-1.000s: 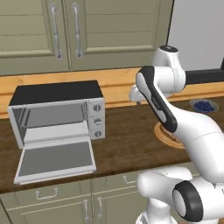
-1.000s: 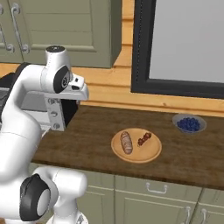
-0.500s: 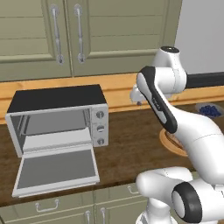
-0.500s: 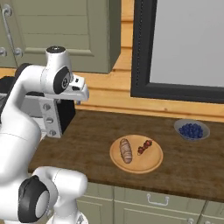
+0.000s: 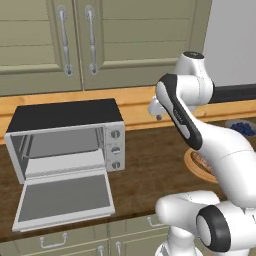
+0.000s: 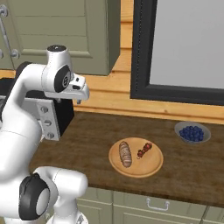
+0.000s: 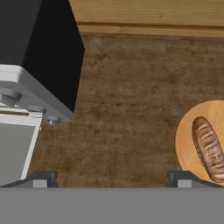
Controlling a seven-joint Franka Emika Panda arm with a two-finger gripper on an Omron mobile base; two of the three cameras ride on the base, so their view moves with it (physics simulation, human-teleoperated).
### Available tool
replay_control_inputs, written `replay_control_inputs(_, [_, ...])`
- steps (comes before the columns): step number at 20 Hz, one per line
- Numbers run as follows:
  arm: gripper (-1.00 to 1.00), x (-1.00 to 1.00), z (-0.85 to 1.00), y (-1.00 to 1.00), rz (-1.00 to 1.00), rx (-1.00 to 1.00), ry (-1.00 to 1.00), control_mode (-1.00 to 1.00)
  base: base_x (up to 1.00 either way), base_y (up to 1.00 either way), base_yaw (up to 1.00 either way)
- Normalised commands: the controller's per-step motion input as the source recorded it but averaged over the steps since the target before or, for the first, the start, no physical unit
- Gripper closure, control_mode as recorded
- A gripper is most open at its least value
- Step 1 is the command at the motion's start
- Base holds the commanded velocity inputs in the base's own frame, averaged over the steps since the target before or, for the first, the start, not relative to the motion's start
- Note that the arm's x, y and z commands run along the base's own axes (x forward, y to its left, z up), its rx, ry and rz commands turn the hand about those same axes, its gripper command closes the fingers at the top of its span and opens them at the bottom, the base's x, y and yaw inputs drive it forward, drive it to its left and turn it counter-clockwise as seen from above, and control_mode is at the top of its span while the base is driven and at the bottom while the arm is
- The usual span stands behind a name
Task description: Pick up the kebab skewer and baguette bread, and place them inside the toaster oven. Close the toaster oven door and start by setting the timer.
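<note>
The toaster oven (image 5: pixel 65 142), a boxy silver-grey unit with a black top, sits at the left of the left base view with its glass-fronted drop-down door (image 5: pixel 64 199) lying open, while the golden-brown scored baguette bread (image 6: pixel 125 153) and the short kebab skewer (image 6: pixel 144 150) of dark red chunks lie side by side on a round wooden plate (image 6: pixel 136 168) at lower centre of the right base view. Both look light; the loaf seems stiff-crusted and best pinched across its middle, the skewer thin and likely to roll, so across its chunks. The hand view shows the gripper (image 7: pixel 112 179) with tips spread wide and empty, the loaf at its right edge, whereas the right base view alone reveals the skewer.

2 base cameras are looking forward and down over the counter (image 6: pixel 87 131) from behind; the hand camera is looking straight down, sharing the toaster oven (image 5: pixel 67 132).
</note>
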Motion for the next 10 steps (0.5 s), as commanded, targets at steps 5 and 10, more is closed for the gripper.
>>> replay_control_inputs(5, [-1.0, -0.09, -0.02, 0.08, 0.0, 0.0, -0.01, -1.0, -0.04, 0.02, 0.0])
replay_control_inputs(10, [-1.0, -0.58, -0.15, 0.98, 0.0, -0.08, -0.03, -1.0, 0.0, 0.0, 0.0])
